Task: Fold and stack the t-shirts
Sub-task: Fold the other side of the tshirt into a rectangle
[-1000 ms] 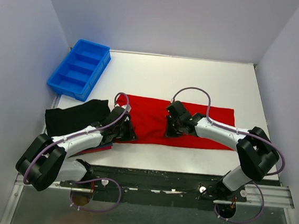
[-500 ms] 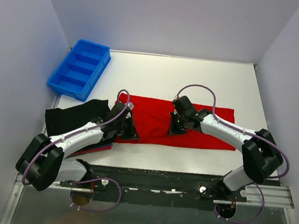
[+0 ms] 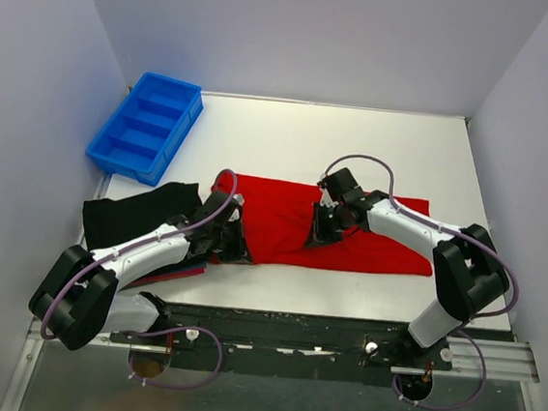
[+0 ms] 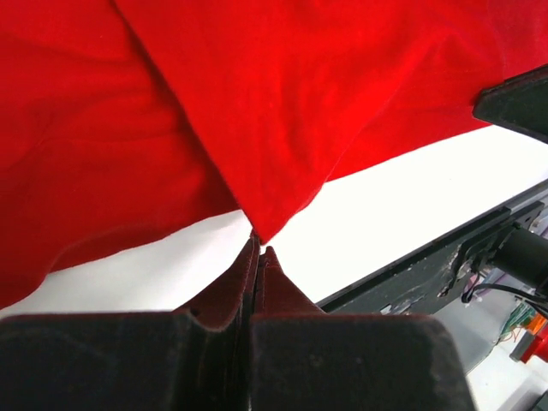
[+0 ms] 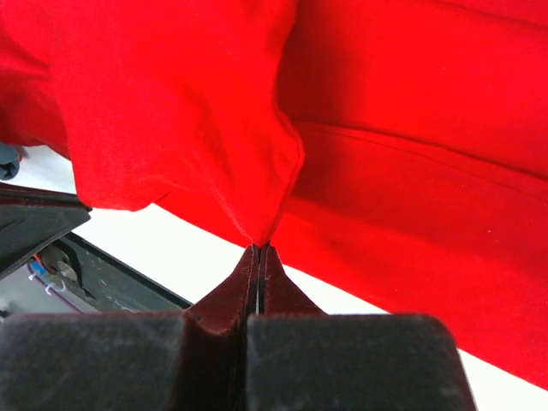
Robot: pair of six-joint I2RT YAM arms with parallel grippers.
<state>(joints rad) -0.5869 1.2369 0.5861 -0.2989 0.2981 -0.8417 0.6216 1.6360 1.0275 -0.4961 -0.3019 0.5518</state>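
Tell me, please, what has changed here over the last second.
The left gripper closed fully on the near edge of the red t-shirt. The right gripper, shut on the same shirt, turned slightly in place. The black t-shirt and blue bin stayed put.

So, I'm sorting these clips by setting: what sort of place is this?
Likely a robotics lab test cell: plain walls box in a white table, and the left arm and right arm are bolted to a metal rail at its near edge.
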